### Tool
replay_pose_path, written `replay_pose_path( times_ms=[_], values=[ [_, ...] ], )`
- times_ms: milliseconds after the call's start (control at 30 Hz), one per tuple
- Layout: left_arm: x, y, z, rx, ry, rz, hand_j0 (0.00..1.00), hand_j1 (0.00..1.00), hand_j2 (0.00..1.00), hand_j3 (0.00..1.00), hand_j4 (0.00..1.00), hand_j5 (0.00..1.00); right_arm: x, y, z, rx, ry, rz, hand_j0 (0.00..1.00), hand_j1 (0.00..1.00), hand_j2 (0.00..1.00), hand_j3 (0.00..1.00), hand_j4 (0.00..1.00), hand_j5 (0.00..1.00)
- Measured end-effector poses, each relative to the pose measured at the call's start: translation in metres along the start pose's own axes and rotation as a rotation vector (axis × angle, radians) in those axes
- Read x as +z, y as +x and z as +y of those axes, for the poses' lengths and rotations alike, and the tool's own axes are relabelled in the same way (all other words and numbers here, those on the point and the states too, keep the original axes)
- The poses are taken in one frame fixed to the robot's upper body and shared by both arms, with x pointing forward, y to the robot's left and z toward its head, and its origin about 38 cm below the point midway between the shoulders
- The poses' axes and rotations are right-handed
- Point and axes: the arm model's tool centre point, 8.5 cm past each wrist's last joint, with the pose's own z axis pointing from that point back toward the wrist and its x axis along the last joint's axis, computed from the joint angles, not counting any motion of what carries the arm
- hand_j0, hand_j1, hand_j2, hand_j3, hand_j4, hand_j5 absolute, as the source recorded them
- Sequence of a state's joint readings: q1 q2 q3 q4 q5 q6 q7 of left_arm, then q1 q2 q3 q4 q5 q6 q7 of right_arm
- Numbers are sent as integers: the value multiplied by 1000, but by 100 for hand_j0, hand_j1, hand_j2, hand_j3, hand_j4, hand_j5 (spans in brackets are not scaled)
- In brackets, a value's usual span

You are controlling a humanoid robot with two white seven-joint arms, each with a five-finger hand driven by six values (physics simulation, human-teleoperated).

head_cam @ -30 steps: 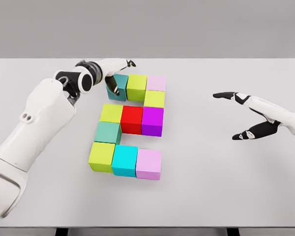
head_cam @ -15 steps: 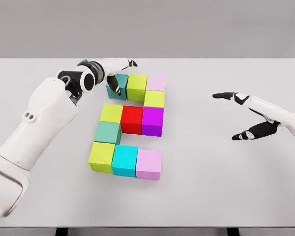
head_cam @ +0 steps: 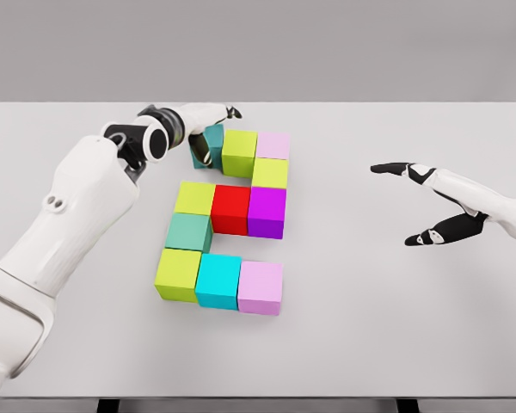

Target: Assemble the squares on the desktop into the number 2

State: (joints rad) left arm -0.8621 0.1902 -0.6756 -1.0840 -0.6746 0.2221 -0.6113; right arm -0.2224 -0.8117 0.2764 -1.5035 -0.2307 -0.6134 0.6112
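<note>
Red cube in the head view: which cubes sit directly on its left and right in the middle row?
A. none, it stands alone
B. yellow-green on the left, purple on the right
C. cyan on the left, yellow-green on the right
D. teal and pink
B. The red cube sits between a yellow-green cube on its left and a purple cube on its right, all three touching in one row.

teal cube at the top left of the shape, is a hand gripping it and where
The left hand is on the teal cube at its left side; a closed grip cannot be told. The right hand holds nothing.
</note>
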Motion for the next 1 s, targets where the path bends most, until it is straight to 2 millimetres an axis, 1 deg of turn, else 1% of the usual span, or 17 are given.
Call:
replay_pose_path(
  times_ms=[200, 433, 567, 700, 800, 1000],
  values=[
    [1, -2, 0, 4, 0, -1, 97, 97, 97, 97, 97, 97, 0, 0, 0, 0, 0, 1, 100, 100, 100, 100, 100, 100],
    [4, -11, 0, 8, -5, -9, 97, 97, 97, 97, 97, 97, 0, 0, 0, 0, 0, 2, 100, 100, 100, 100, 100, 100],
    [5, -13, -5, 10, -11, -12, 97, 97, 97, 97, 97, 97, 0, 0, 0, 0, 0, 1, 100, 100, 100, 100, 100, 100],
    [10, -15, -3, 2, 0, -16, 97, 97, 97, 97, 97, 97, 0, 0, 0, 1, 0, 1, 100, 100, 100, 100, 100, 100],
    [10, -17, -7, 4, -5, -15, 97, 97, 97, 97, 97, 97, 0, 0, 0, 1, 0, 1, 100, 100, 100, 100, 100, 100],
    [14, -19, -5, 3, 3, -20, 97, 97, 97, 97, 97, 97, 2, 0, -4, 6, -8, 3, 100, 100, 100, 100, 100, 100]
  ],
)
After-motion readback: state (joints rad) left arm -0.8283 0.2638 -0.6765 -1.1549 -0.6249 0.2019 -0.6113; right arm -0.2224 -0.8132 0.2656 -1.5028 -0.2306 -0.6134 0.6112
